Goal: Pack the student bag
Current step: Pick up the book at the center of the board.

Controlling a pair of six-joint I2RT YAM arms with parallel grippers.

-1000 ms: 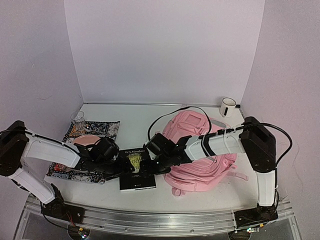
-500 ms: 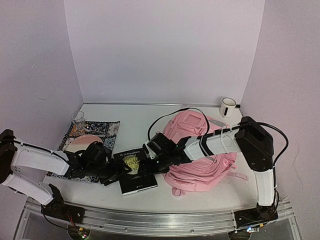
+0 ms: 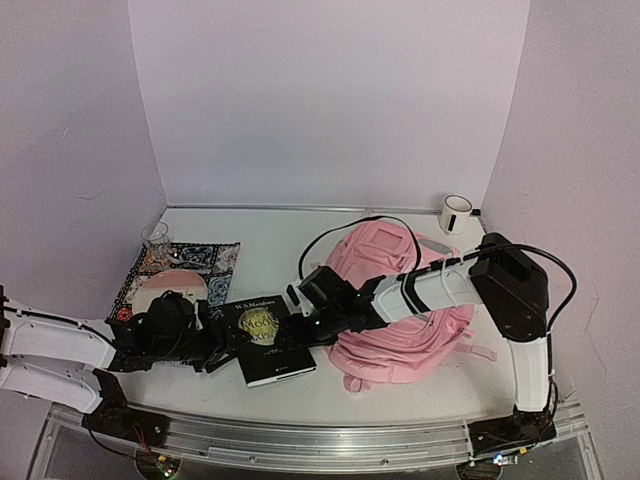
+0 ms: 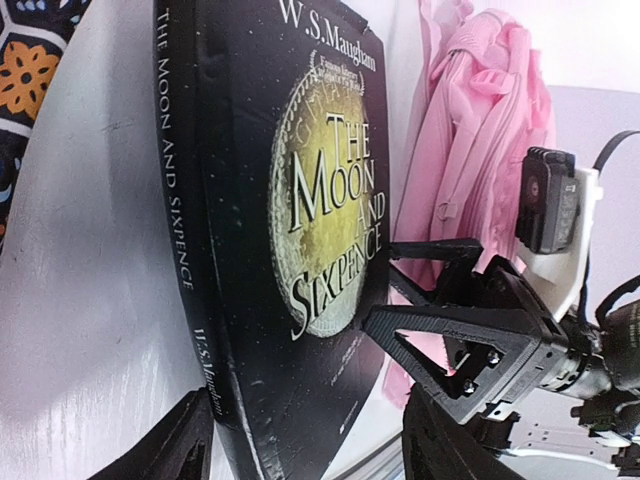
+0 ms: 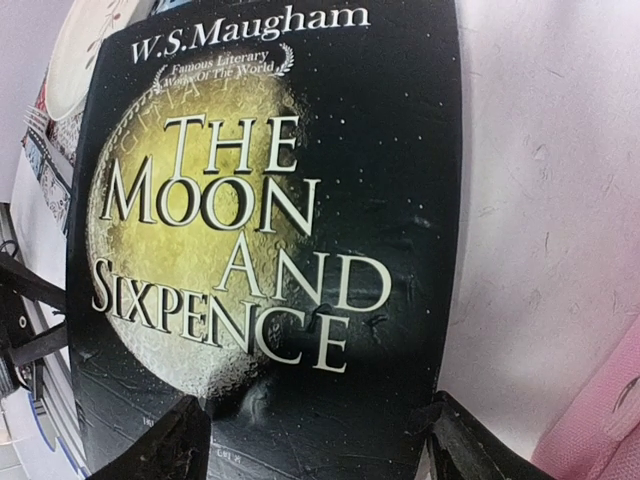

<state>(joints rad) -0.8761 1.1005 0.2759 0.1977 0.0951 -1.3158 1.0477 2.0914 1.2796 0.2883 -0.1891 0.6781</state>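
The student bag (image 3: 405, 300), a soft pink backpack, lies on the table at the right; it also shows in the left wrist view (image 4: 470, 130). A black book, "The Moon and Sixpence" (image 3: 266, 343), lies flat just left of it. My left gripper (image 3: 222, 345) is at the book's left edge, open, with the book (image 4: 290, 250) between its spread fingers (image 4: 190, 445). My right gripper (image 3: 298, 318) hovers over the book's right end, open, its fingers (image 5: 165, 445) straddling the cover (image 5: 270, 230). I cannot tell if either gripper touches the book.
A patterned cloth (image 3: 205, 262) at the left holds a plate (image 3: 168, 290) and a clear glass (image 3: 156, 238). A white mug (image 3: 456, 213) stands at the back right corner. Walls close in the table at the back and sides. A metal rail (image 3: 320, 440) runs along the front.
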